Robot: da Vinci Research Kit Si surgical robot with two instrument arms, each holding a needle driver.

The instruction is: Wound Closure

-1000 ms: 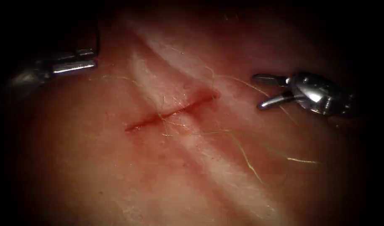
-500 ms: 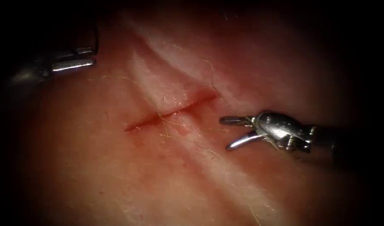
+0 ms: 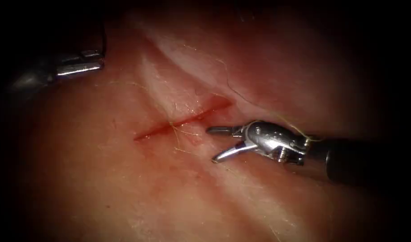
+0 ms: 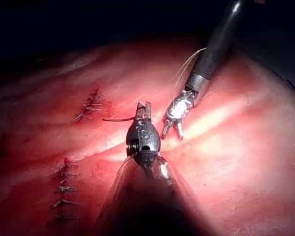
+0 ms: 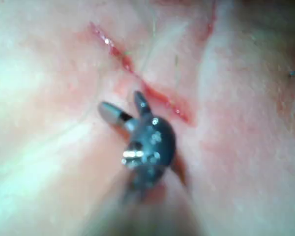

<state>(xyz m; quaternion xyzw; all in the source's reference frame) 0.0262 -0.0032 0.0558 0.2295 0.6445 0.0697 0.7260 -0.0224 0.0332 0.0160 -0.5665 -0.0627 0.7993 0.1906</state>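
Red cut (image 3: 183, 120) in tissue (image 3: 124, 188); R gripper (image 3: 212, 144) spread, empty; L gripper (image 3: 100, 62) pinching needle (image 4: 119, 119).

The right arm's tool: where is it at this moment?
In the endoscope view the right arm's tool sits just right of the cut, low over the tissue, jaws open and holding nothing.

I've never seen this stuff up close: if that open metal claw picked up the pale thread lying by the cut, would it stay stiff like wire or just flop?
Probably flop: the thread lies in loose curves on the tissue and drapes over the right tool. It looks hair-fine, so likely very light, perhaps slippery on the wet surface.
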